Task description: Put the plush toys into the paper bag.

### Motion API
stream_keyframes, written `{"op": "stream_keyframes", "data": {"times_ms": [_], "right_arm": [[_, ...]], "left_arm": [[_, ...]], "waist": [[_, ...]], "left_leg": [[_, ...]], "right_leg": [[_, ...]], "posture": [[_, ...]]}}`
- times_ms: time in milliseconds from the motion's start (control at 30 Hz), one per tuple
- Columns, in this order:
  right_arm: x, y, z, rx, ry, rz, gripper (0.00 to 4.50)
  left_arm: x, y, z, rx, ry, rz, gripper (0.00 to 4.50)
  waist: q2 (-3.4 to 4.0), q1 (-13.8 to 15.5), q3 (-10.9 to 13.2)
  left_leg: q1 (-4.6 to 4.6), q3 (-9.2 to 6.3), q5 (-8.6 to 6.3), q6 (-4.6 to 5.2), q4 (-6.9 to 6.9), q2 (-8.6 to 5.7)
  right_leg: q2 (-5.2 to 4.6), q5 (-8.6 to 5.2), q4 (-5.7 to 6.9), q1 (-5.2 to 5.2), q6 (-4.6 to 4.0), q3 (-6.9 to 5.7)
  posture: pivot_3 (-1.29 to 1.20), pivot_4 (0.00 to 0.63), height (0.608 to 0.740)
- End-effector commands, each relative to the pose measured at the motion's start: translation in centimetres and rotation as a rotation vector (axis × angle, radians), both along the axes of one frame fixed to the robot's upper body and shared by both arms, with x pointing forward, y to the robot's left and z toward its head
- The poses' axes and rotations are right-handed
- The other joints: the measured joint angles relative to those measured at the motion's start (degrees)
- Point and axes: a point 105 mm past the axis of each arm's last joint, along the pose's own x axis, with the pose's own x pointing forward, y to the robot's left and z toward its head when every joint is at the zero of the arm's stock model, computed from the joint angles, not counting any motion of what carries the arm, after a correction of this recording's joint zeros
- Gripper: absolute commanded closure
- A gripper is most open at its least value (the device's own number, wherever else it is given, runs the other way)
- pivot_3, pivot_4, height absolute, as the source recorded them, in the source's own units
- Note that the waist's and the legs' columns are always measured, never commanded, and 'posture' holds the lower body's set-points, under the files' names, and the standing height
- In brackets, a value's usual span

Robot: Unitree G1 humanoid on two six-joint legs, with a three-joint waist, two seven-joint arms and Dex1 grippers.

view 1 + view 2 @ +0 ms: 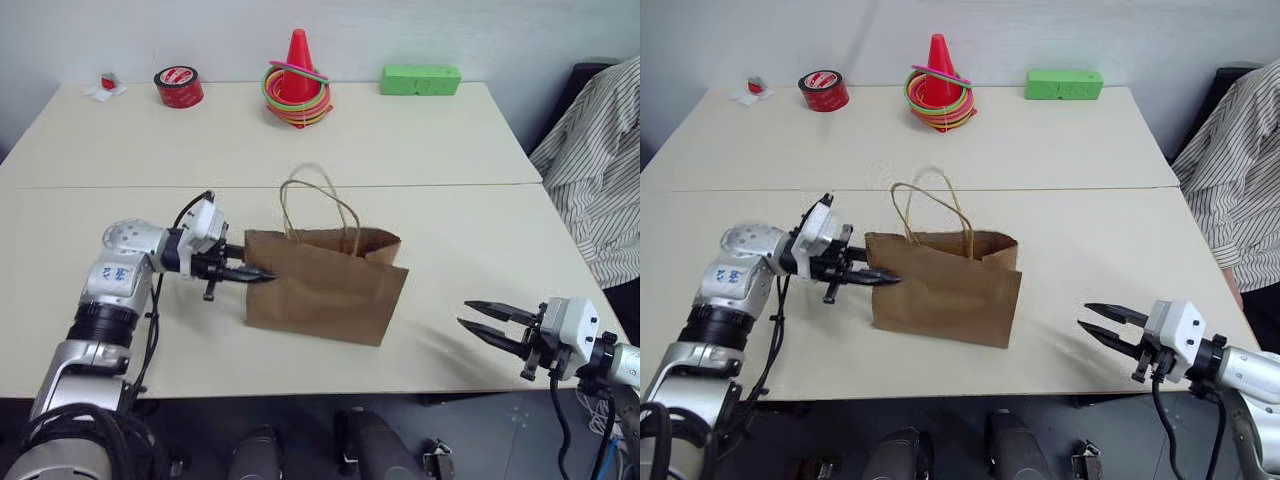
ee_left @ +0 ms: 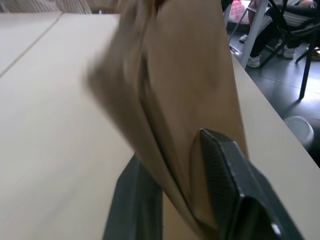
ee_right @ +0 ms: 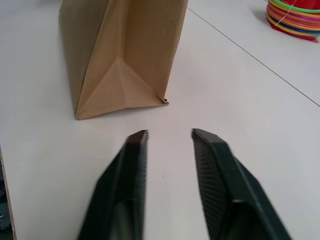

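The brown paper bag (image 1: 325,290) stands upright in the middle of the near table, its cord handles (image 1: 318,205) raised. My left gripper (image 1: 262,274) points level at the bag's left side. In the left wrist view its fingers (image 2: 235,190) stand apart, astride the bag's side fold (image 2: 190,75). My right gripper (image 1: 465,312) hovers open and empty near the table's front right edge, pointing toward the bag (image 3: 120,50) with bare tabletop between them. The plush toys are out of view.
Along the far table stand a red tape roll (image 1: 179,86), a red cone with coloured rings (image 1: 297,85) and a green block (image 1: 420,79). A small red-and-white item (image 1: 108,82) lies at the back left. A striped shirt (image 1: 600,170) is beside the table's right edge.
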Motion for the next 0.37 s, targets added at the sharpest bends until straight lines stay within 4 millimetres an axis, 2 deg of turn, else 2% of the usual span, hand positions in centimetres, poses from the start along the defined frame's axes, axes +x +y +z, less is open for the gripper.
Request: {"op": "stream_keyframes", "data": {"times_ms": [33, 200, 233, 367], "right_arm": [[-0.1, -0.6, 1.5, -0.019, -0.058, 0.015, 1.75], [0.9, -2.6, 3.4, -0.06, -0.083, 0.008, 0.01], [1.0, -3.1, 3.6, -0.071, -0.077, 0.011, 0.0], [1.6, -4.6, 4.0, -0.133, -0.062, 0.038, 0.0]], "left_arm": [[-1.6, 1.6, 2.1, -0.018, -0.088, 0.047, 1.93], [-2.6, 6.7, 3.0, 0.004, -0.174, 0.38, 0.39], [-3.0, 7.7, 2.9, 0.016, -0.181, 0.426, 0.04], [-4.6, 11.5, 1.5, 0.096, -0.188, 0.574, 0.04]], "waist": [[0.0, 0.0, 0.0], [0.01, -0.1, 0.0], [0.02, -0.1, 0.0], [0.02, 0.1, 0.0]], "left_leg": [[0.0, 0.0, 0.0, 0.01, 0.0, 0.0], [0.05, 0.03, -0.17, 0.33, 0.02, -0.02], [0.07, 0.04, -0.18, 0.34, 0.01, -0.02], [0.1, 0.06, -0.2, 0.37, -0.01, -0.02]], "right_leg": [[-0.01, 0.0, 0.01, -0.01, 0.0, 0.01], [-0.11, 0.0, 0.09, -0.01, 0.0, 0.02], [-0.11, 0.0, 0.1, -0.01, 0.0, 0.02], [-0.12, -0.01, 0.05, -0.01, -0.01, 0.01]], "posture": [[0.0, 0.15, 0.74], [0.0, 0.15, 0.74], [0.0, 0.15, 0.74], [0.0, 0.15, 0.74]]}}
